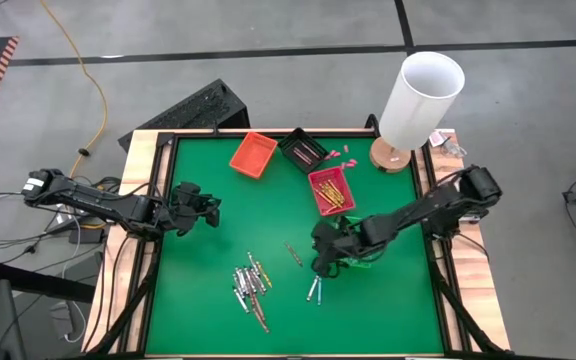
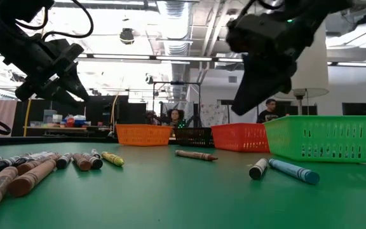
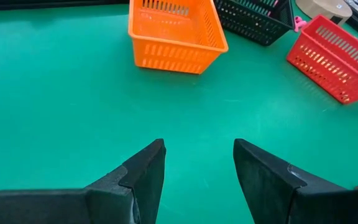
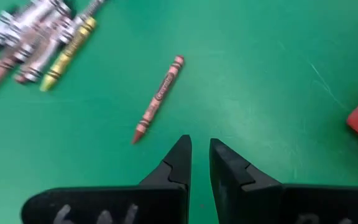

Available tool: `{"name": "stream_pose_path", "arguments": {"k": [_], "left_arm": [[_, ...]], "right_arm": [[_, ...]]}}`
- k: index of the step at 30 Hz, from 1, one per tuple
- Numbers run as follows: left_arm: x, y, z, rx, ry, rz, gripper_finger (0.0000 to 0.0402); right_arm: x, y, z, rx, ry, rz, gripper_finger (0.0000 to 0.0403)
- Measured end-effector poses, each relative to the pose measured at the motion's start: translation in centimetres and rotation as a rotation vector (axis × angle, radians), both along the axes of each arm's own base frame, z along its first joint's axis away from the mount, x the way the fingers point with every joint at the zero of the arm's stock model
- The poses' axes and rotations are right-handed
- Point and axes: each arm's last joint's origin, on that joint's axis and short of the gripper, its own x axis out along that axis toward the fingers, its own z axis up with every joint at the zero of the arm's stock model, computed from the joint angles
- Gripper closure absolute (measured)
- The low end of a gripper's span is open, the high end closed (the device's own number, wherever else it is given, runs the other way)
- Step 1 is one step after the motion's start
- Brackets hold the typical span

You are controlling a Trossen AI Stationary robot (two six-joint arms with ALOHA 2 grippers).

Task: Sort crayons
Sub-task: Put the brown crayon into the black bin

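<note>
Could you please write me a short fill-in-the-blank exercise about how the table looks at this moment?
1. The tray that holds yellow-orange crayons is coloured ____.
2. The right pincer holds ____ between its narrow fingers.
3. The single brown-red crayon lies ____ on the green mat.
4. The orange tray contains ____ crayons, seen from the left wrist.

Missing words: red; nothing; flat; no

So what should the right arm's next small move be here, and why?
Probably reach forward and down to the lone brown-red crayon. The right gripper hovers empty, fingers narrowly apart, and that crayon lies by itself on the green mat, clear of the crayon pile, so it is the easiest pick.
</note>
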Motion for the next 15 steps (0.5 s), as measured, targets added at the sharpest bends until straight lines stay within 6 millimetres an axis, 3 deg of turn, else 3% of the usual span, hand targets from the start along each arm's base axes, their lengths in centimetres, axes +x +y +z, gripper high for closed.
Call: {"name": "stream_pose_path", "arguments": {"k": [8, 15], "left_arm": [[0.0, 0.0, 0.0, 0.007, -0.005, 0.009, 0.0221], [0.0, 0.0, 0.0, 0.006, -0.005, 0.007, 0.0221]], "right_arm": [[3.5, 0.7, 0.4, -0.105, 0.175, 0.064, 0.0347], [6.3, 1.1, -0.1, -0.157, 0.208, 0.123, 0.0346]]}}
